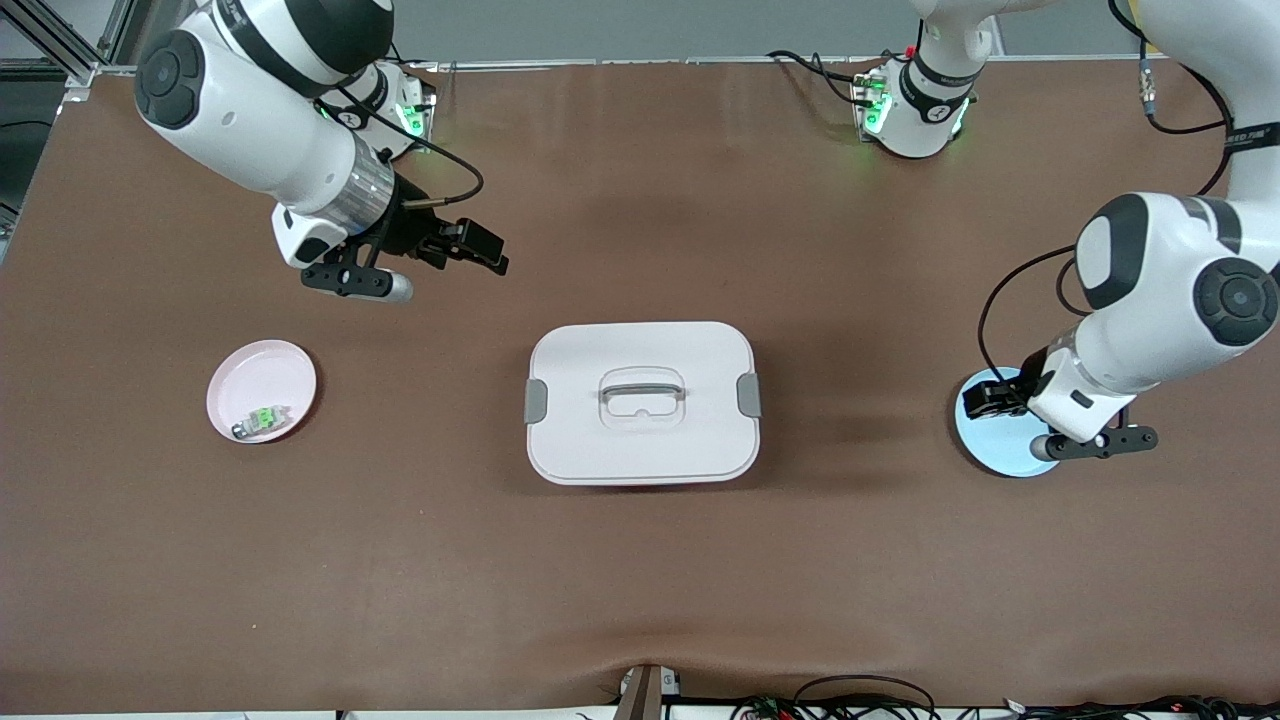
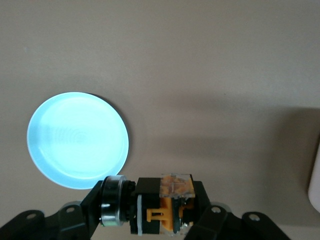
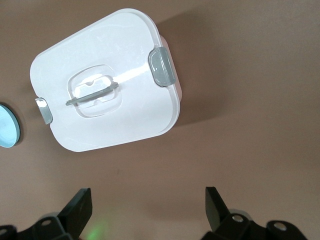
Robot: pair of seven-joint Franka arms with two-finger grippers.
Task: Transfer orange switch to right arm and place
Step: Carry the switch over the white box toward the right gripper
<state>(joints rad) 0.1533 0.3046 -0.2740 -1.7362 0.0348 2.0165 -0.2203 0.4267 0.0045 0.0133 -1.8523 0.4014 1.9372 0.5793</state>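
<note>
The white lidded box [image 1: 642,402] sits mid-table on the brown mat [image 1: 640,580]: a rounded rectangle of smooth plastic with two grey side clips and one recessed handle in its lid. Landmark for all else.

Toward the right arm's end from the box, about level with it, lies one round pink plate [image 1: 262,390] holding one small green-and-white component [image 1: 262,418]. Toward the left arm's end, also about level with the box, lies one round pale-blue plate [image 1: 1003,425], glossy and empty in the left wrist view.

The left gripper [image 2: 156,212] hangs over the blue plate's edge, its fingers clamped on the orange switch [image 2: 162,204]. The switch is a blocky black body with an orange middle, a clear top and a silver ring at one end; its long axis lies crosswise between the fingers, level with the mat.

The right gripper [image 1: 455,250] waits above bare mat, farther from the front camera than the box and toward the pink plate's end, jaws spread wide and holding nothing.
</note>
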